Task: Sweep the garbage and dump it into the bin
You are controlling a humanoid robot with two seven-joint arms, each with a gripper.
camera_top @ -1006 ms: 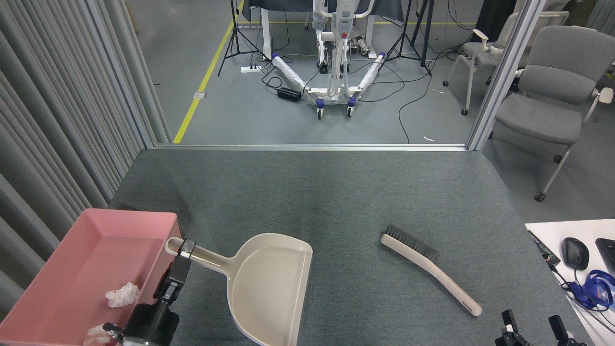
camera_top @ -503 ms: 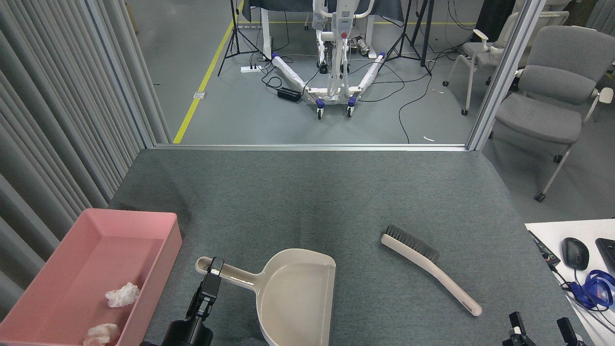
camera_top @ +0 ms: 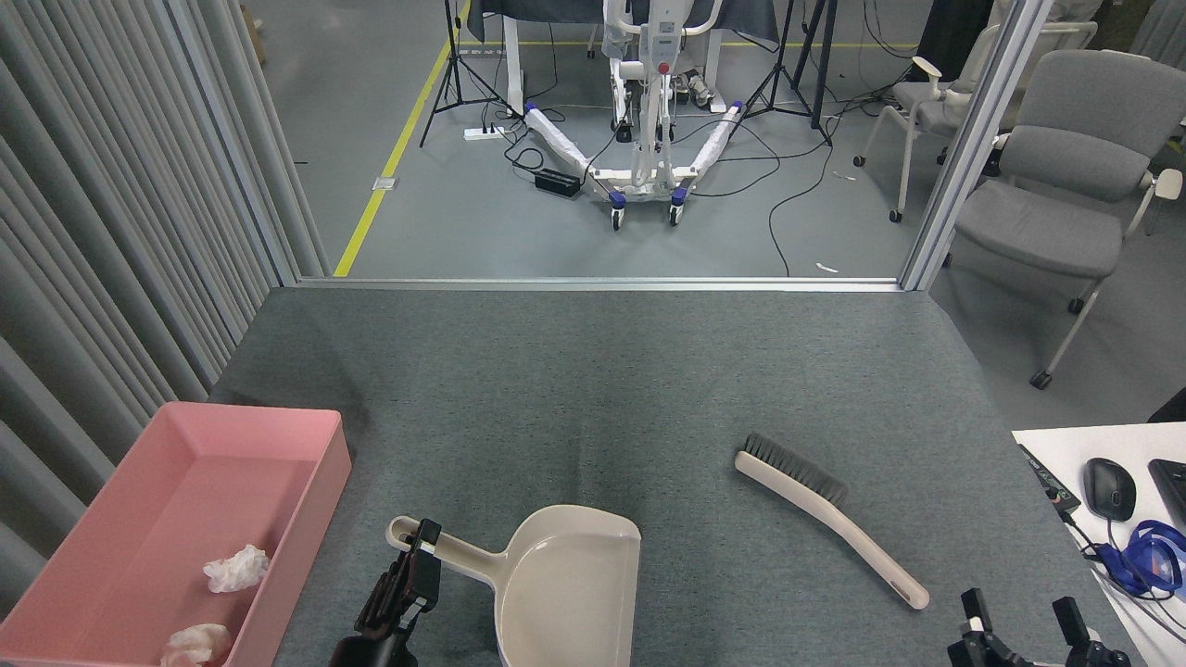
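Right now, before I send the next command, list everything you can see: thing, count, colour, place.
garbage: 2 white tissue wads, inside the bin, near end
bin: 1, pink, left edge of the mat
dustpan: 1, beige, on the mat, near centre, handle pointing left
brush: 1, beige with dark bristles, on the mat right of the dustpan, not held
mat: 1, grey-green, work surface
mouse: 1, black, white desk at far right
chair: 1 nearest, grey, floor at upper right
wheeled stand: 1, white, floor beyond the mat
left gripper: black, closed on the dustpan handle
right gripper: black, open, bottom right, holding nothing
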